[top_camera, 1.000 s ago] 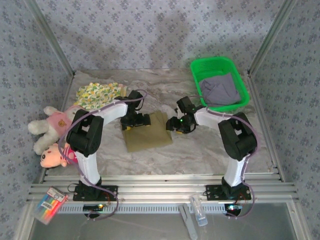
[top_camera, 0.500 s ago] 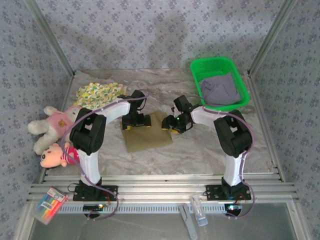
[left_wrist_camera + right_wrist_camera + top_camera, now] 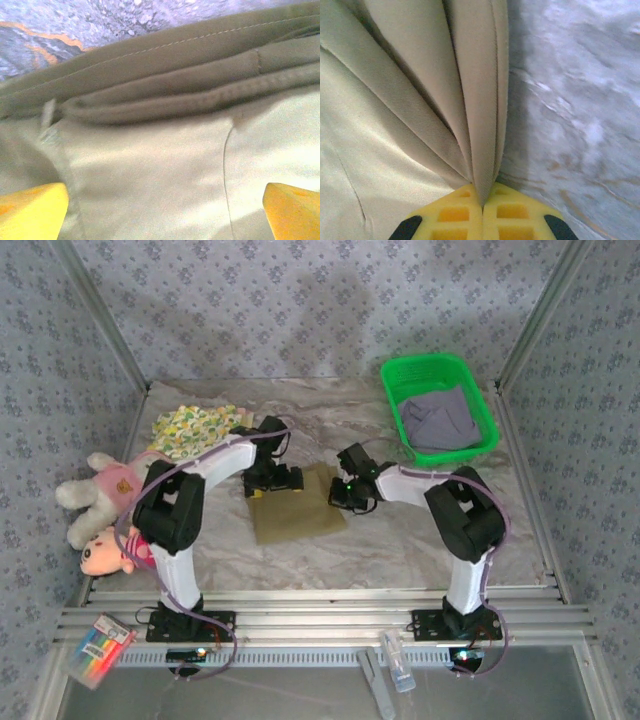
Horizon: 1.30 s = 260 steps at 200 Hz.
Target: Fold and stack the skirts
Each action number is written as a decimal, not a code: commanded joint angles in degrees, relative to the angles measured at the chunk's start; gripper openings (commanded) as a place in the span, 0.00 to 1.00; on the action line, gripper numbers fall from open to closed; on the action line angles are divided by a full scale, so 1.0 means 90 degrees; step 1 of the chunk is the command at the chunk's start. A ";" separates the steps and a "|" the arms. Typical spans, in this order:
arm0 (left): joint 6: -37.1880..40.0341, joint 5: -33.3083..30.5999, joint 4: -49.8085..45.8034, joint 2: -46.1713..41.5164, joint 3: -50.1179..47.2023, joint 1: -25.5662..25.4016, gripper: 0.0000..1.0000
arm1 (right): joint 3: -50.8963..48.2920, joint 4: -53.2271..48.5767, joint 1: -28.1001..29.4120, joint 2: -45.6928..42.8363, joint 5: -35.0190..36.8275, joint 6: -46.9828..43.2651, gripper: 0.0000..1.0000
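Now right gripper (image 3: 482,202) clamped on olive skirt (image 3: 296,512) edge, 3 o'clock; left gripper (image 3: 165,207) apart, perhaps pinning; fold low toward 9.

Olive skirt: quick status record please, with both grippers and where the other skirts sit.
olive skirt: lying mid-table
right gripper: shut, pinching a fold at its right edge
left gripper: open, low over its far-left corner
floral skirt: far left of table
lavender skirt: in green basket, far right
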 commanded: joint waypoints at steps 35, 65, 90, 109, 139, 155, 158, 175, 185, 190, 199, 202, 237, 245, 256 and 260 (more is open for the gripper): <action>-0.0139 0.0869 0.0639 -0.2040 -0.1772 0.0793 1.00 | -0.1121 0.0456 0.0116 -0.0493 0.0850 0.0902 0.04; -0.0141 0.1965 0.1572 -0.2483 -0.2919 0.1224 1.00 | -0.1138 0.0476 0.0138 -0.0382 0.0816 0.0930 0.04; -0.0095 0.2161 0.2104 -0.2454 -0.3339 0.1251 1.00 | -0.1111 0.0514 0.0171 -0.0309 0.0789 0.0958 0.05; -0.0134 0.2280 0.2567 -0.2207 -0.3457 0.1264 0.99 | -0.1044 0.0492 0.0194 -0.0260 0.0774 0.0932 0.05; -0.0243 0.2528 0.3131 -0.1844 -0.3506 0.1269 0.88 | -0.1018 0.0429 0.0244 -0.0278 0.0828 0.0917 0.05; -0.0250 0.2481 0.3241 -0.1776 -0.3526 0.1264 0.82 | -0.1027 0.0397 0.0237 -0.0306 0.0862 0.0901 0.05; -0.0249 0.2469 0.3240 -0.1760 -0.3512 0.1269 0.81 | -0.1028 0.0390 0.0245 -0.0307 0.0864 0.0896 0.05; -0.0208 0.2383 0.3200 -0.1693 -0.3481 0.1269 0.72 | -0.1028 0.0383 0.0256 -0.0307 0.0865 0.0883 0.05; -0.0191 0.2336 0.3190 -0.1686 -0.3486 0.1269 0.67 | -0.1027 0.0386 0.0247 -0.0293 0.0865 0.0884 0.05; -0.0187 0.2292 0.3181 -0.1671 -0.3493 0.1269 0.65 | -0.1027 0.0383 0.0255 -0.0293 0.0865 0.0885 0.06; -0.0184 0.2182 0.3135 -0.1658 -0.3498 0.1269 0.62 | -0.1018 0.0384 0.0256 -0.0294 0.0857 0.0882 0.06; -0.0181 0.2143 0.3121 -0.1649 -0.3498 0.1269 0.61 | -0.1018 0.0383 0.0250 -0.0286 0.0858 0.0881 0.06; -0.0145 0.1789 0.2878 -0.1575 -0.3489 0.1269 0.56 | -0.1013 0.0384 0.0259 -0.0288 0.0865 0.0879 0.06; -0.0151 0.1694 0.2809 -0.1593 -0.3491 0.1269 0.56 | -0.1008 0.0384 0.0266 -0.0288 0.0865 0.0877 0.06; -0.0150 0.1603 0.2729 -0.1666 -0.3487 0.1269 0.57 | -0.1008 0.0381 0.0265 -0.0278 0.0865 0.0879 0.06; -0.0140 0.1572 0.2698 -0.1689 -0.3482 0.1261 0.57 | -0.1008 0.0385 0.0257 -0.0277 0.0865 0.0874 0.06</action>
